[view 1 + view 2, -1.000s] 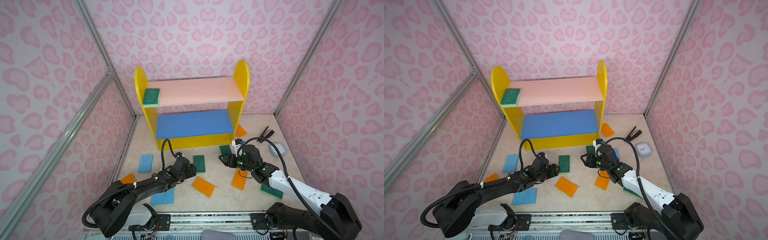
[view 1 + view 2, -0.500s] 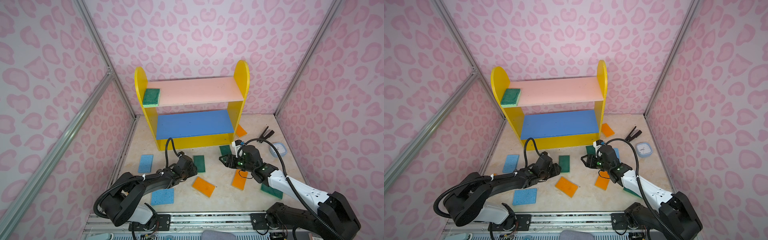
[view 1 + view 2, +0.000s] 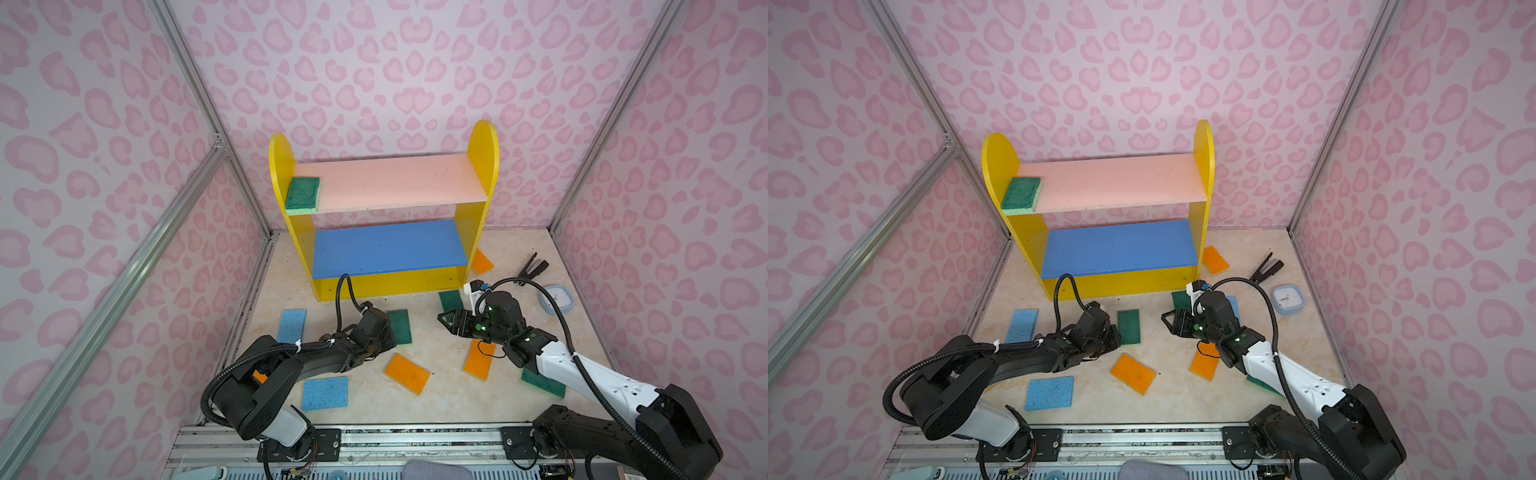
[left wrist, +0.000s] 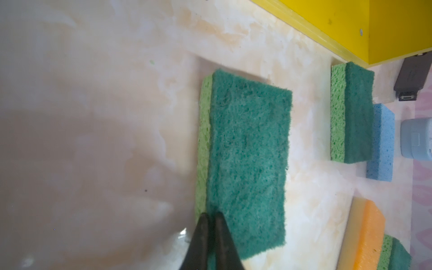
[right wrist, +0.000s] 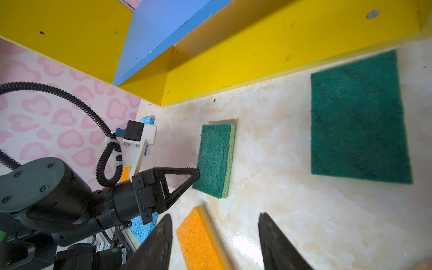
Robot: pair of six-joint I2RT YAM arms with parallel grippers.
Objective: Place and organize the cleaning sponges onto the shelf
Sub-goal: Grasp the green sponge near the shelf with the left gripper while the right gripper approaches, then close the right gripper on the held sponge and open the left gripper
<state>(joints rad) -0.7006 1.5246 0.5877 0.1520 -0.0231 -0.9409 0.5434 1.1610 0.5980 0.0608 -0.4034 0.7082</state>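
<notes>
A dark green over light green sponge [image 3: 401,326] [image 3: 1128,326] [image 4: 247,159] [image 5: 215,156] lies flat on the floor in front of the shelf [image 3: 482,166] [image 3: 1202,166]. My left gripper [image 3: 388,334] [image 3: 1116,334] [image 4: 210,216] is shut on that sponge's near edge. My right gripper [image 3: 442,320] [image 3: 1166,322] [image 5: 215,215] hovers open above the floor, with an orange sponge [image 3: 407,373] [image 5: 198,240] lying below its jaws. Another green sponge [image 3: 303,195] [image 3: 1021,195] rests at the left end of the pink board [image 3: 390,183]. The blue board [image 3: 386,247] is bare.
Loose on the floor lie blue sponges [image 3: 291,325] [image 3: 325,392], orange sponges [image 3: 478,359] [image 3: 482,262] and green sponges [image 3: 451,300] [image 3: 544,384]. A black stapler [image 3: 532,266] and a light-blue clock [image 3: 559,298] sit at the right. Pink walls enclose three sides.
My left gripper has reached forward to the green sponge and closed on its near edge. The right arm has not moved.
</notes>
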